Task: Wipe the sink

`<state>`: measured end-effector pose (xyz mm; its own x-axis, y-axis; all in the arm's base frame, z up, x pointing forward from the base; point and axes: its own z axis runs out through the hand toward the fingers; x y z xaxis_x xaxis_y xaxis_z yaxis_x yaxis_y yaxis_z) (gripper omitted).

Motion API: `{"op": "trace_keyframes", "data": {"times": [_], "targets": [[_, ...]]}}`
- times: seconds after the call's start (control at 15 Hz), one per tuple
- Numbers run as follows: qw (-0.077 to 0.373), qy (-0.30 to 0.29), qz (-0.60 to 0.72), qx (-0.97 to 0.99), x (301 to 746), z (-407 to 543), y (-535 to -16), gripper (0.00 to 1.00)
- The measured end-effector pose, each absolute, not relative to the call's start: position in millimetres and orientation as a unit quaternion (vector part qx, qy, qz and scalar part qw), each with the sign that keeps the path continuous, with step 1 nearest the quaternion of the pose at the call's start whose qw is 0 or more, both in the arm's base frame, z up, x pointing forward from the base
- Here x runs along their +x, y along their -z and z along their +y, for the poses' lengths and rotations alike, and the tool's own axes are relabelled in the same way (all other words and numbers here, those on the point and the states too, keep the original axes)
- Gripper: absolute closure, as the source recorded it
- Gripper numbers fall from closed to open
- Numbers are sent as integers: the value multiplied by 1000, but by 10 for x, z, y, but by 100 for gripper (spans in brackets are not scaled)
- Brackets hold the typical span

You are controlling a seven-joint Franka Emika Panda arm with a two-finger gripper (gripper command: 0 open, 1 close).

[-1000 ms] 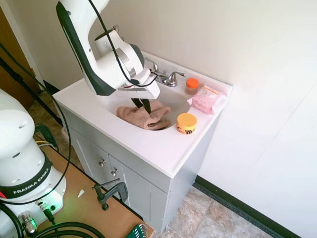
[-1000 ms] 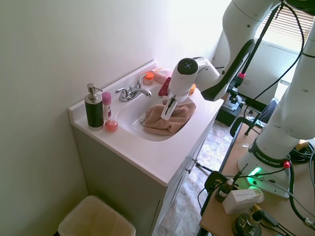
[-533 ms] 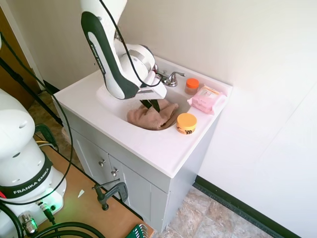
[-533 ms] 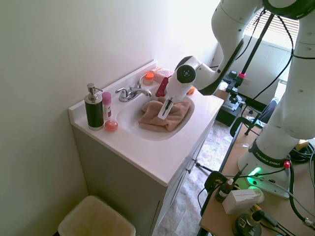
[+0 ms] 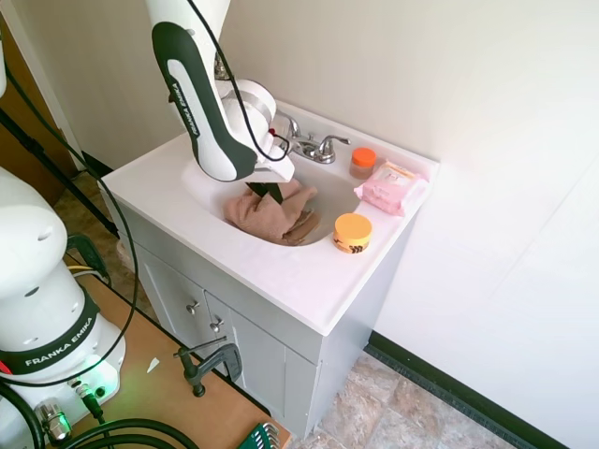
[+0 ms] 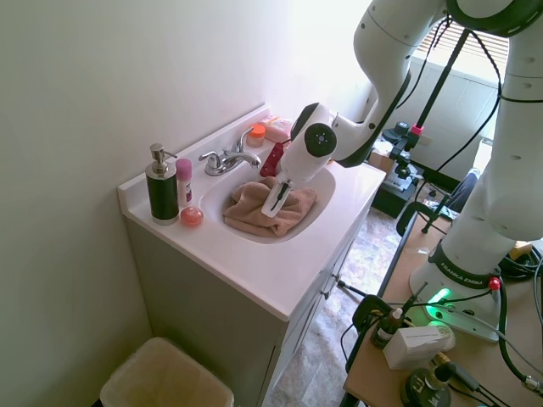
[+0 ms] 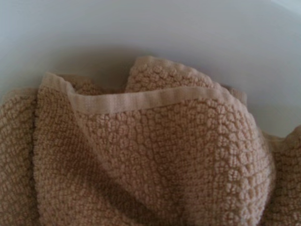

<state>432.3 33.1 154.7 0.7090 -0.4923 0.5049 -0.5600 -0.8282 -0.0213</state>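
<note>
Mid-wipe: gripper (image 5: 266,194) is down in the sink (image 5: 201,192), jaws look clamped on a bunched tan towel (image 5: 271,217) and pressing it against the basin floor, though the exact pinch is partly hidden by the arm. Sink is the white oval basin in the vanity tabletop (image 5: 281,276), chrome faucet (image 5: 314,148) at the back by the wall. Towel sits toward the middle to front of the basin; wrist view shows its folded hem (image 7: 146,101) against bare white porcelain. Judging by this, wiping is under way, not finished. Next move likely calls for dragging the towel across uncovered basin with steady downward pressure, keeping clear of the faucet and the orange-lidded tub (image 5: 353,231) on the rim.
</note>
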Motion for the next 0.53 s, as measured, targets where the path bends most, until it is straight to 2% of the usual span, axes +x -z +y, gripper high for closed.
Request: {"op": "trace_keyframes", "data": {"times": [0.53], "targets": [[28,-220,-297,929,4026,981,-1514,100]]}}
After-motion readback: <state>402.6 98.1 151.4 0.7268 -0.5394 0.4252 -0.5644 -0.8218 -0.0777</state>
